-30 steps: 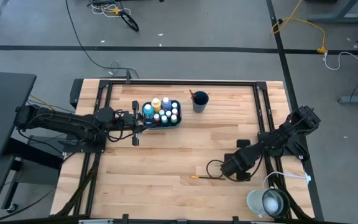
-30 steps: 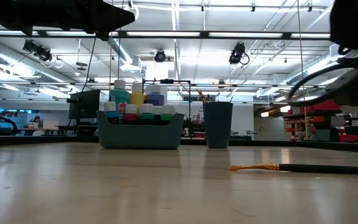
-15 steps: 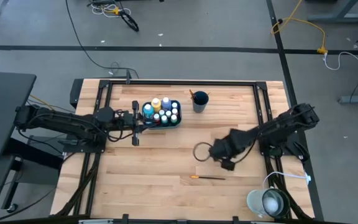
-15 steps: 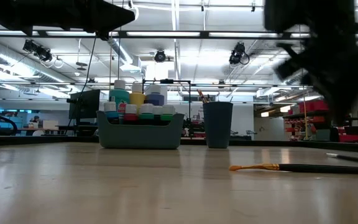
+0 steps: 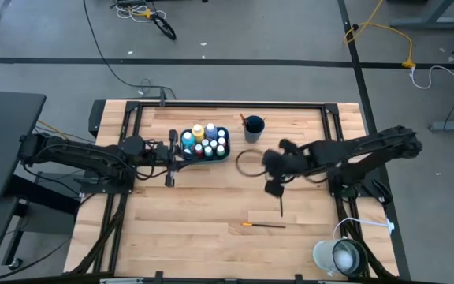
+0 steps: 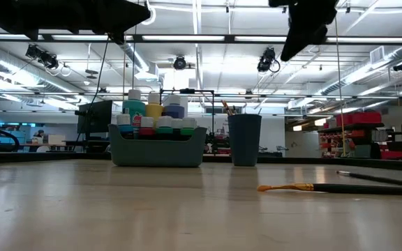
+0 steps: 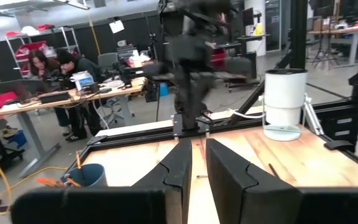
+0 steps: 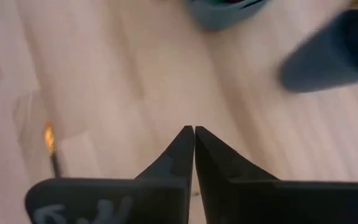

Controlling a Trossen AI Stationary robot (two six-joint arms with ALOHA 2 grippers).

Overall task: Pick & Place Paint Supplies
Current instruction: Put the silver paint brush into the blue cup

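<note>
- The left gripper (image 5: 172, 164) is held high at the left end of the teal rectangular tray (image 5: 225, 154). Its fingers are parted by only a narrow gap, and nothing is held between them. This arm is judged to be waiting.
- The small white-capped paint bottles (image 5: 205, 142) are packed upright inside the tray, so that part of the job is judged done.
- The dark blue round cup (image 5: 254, 130) is placed just right of the tray, apart from it. A brush tip (image 5: 243, 120) can be seen at its rim.
- The right gripper (image 5: 273, 167) is carried high above the table's middle, right of the cup. Its fingers are pressed together tip to tip, and no brush is seen between them.
- Two thin wooden-handled paintbrushes are left flat on the wooden table (image 5: 180, 229): a dark one (image 5: 280, 205) near the gripper on the front side, and an orange-tipped one (image 5: 262, 226) nearer the front edge. Both are well below the jaws and outside them.
- The step in hand is judged to be brush collection. For the next move, the fingers must be opened, lowered astride one handle and closed, and the brush then carried to the cup.
</note>
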